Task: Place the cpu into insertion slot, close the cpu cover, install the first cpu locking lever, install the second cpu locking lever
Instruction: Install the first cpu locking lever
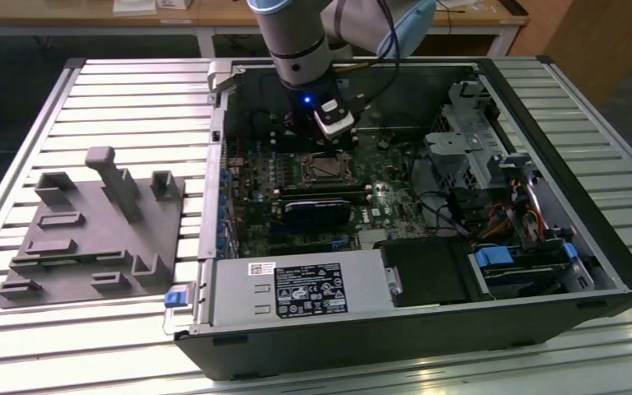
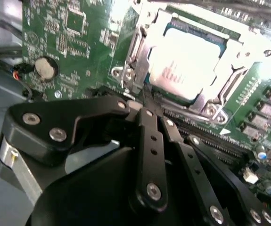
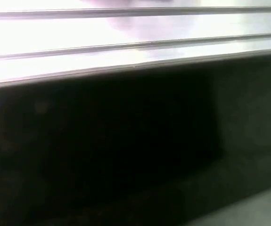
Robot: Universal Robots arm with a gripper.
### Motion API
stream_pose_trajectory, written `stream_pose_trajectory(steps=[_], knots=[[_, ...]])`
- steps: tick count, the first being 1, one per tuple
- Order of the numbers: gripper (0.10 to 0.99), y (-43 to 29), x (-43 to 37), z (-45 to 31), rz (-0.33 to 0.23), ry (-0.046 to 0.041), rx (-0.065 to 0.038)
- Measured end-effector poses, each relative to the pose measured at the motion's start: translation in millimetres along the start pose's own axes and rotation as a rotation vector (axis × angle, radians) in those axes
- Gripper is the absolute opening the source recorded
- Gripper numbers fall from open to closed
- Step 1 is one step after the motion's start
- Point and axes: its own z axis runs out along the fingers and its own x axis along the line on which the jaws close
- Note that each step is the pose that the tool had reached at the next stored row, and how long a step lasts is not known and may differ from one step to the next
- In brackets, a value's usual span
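cpu (image 2: 184, 63) flat beneath cpu cover (image 2: 239, 47)

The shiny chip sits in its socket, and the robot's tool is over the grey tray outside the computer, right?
No. The chip does sit in its socket, but the tool is inside the computer, close to the socket, not over the grey tray. The exterior view shows it.
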Motion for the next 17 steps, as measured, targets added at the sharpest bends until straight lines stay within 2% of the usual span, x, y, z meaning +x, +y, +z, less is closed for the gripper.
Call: stream_pose_trajectory(steps=[10,17], knots=[[0.106,0.9,-2.2,-8.2,0.002,0.0,0.001],[0.106,1.2,-2.9,-10.6,0.003,0.0007,-0.002]])
